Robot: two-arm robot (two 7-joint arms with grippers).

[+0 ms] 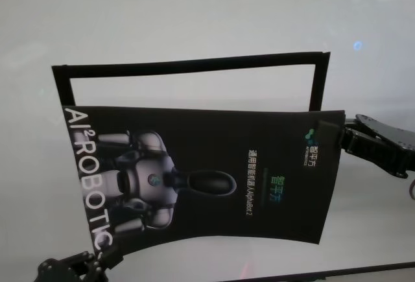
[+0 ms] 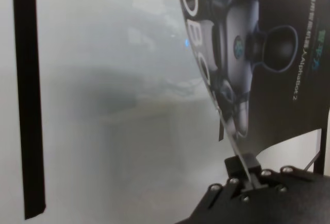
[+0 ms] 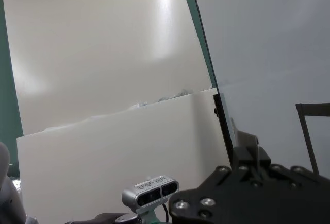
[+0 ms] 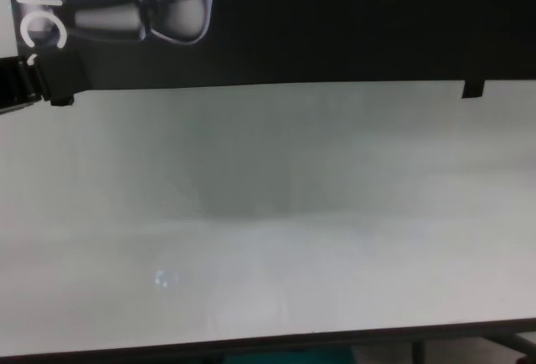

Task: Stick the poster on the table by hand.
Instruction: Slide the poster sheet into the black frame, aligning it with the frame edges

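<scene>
The poster is a black glossy sheet with a grey-white robot image and white lettering. It hangs bowed above the white table, held at two opposite corners. My left gripper is shut on its near left corner; in the left wrist view the fingers pinch the sheet's edge. My right gripper is shut on its far right corner, and in the right wrist view the sheet shows edge-on. In the chest view the poster spans the top, with only my left gripper in view.
Narrow black strips lie on the table as a three-sided frame, partly under the poster's far half; one also shows in the left wrist view. The table's dark front edge runs below. A grey camera unit shows in the right wrist view.
</scene>
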